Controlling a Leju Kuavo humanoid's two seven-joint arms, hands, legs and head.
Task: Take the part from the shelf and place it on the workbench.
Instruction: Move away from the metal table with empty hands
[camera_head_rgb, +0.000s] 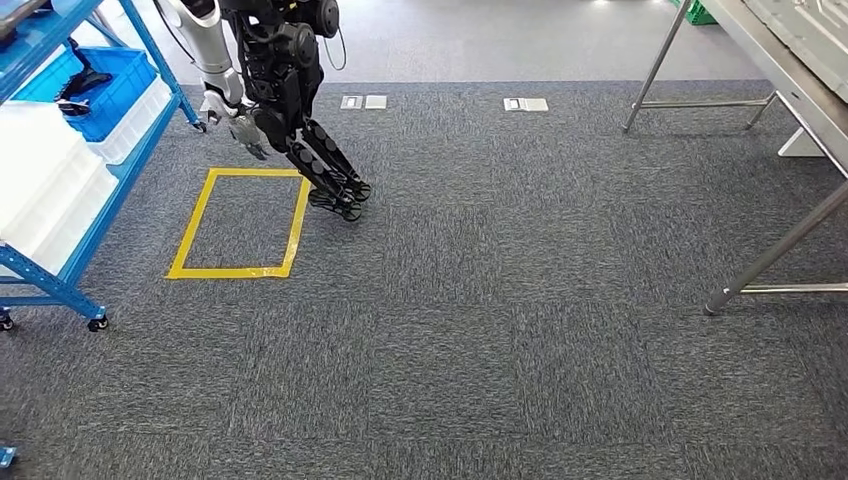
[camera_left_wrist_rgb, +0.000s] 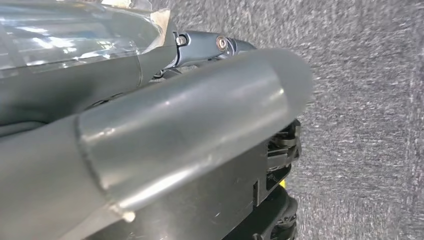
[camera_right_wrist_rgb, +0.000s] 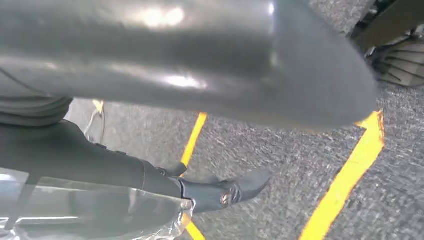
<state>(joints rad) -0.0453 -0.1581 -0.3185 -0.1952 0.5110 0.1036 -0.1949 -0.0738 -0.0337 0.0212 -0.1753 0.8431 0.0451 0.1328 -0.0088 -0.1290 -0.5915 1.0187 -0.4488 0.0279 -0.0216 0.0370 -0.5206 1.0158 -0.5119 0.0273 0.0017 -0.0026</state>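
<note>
Both arms hang over the carpet: the left hand (camera_left_wrist_rgb: 175, 140) and right hand (camera_right_wrist_rgb: 200, 65) hold nothing, fingers stretched out loosely apart from the thumbs. The part (camera_head_rgb: 80, 85), a dark piece, lies in a blue bin (camera_head_rgb: 120, 80) on the shelf (camera_head_rgb: 60, 240), just beyond the yellow square (camera_head_rgb: 240, 225). Standing off the square could leave the reach short or snag on the bin's rim, and the tabletop (camera_head_rgb: 800, 90), far across from the square, means a long carry on which a loose hold could let the part drop.
</note>
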